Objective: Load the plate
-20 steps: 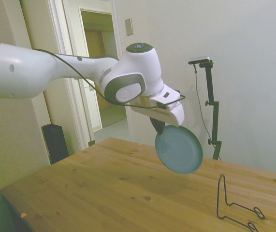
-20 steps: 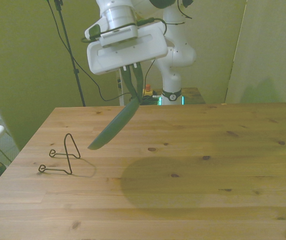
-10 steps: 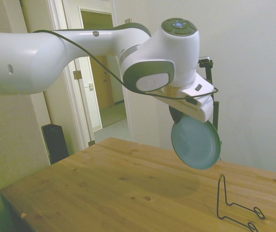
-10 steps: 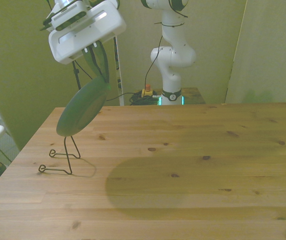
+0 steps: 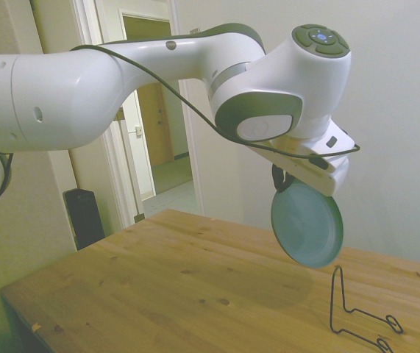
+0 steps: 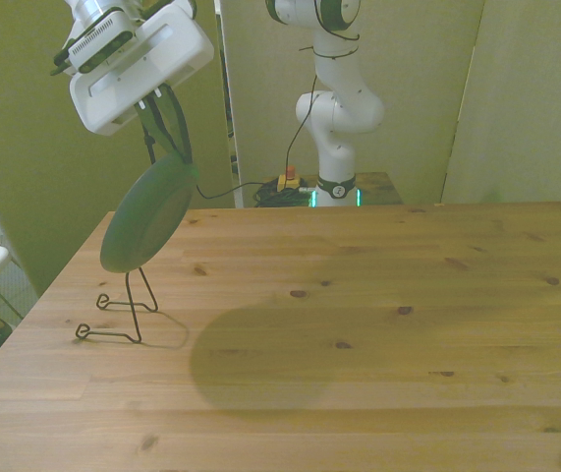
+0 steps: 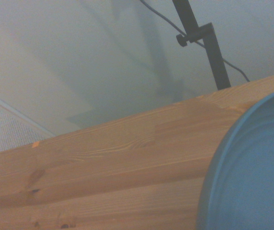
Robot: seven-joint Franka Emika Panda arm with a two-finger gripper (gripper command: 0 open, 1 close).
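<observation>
Plate (image 5: 307,224) hanging tilted from end effector (image 6: 165,126), rim pinched, above wire stand (image 6: 123,312).

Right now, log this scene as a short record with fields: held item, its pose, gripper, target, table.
held item: plate, dark teal-green
pose: in the air, tilted on edge, above the wire stand
gripper: gripper shut on the plate's upper rim
target: thin black wire stand, upright on the table, holding nothing
table: wooden table, stand near the front view's left edge
</observation>
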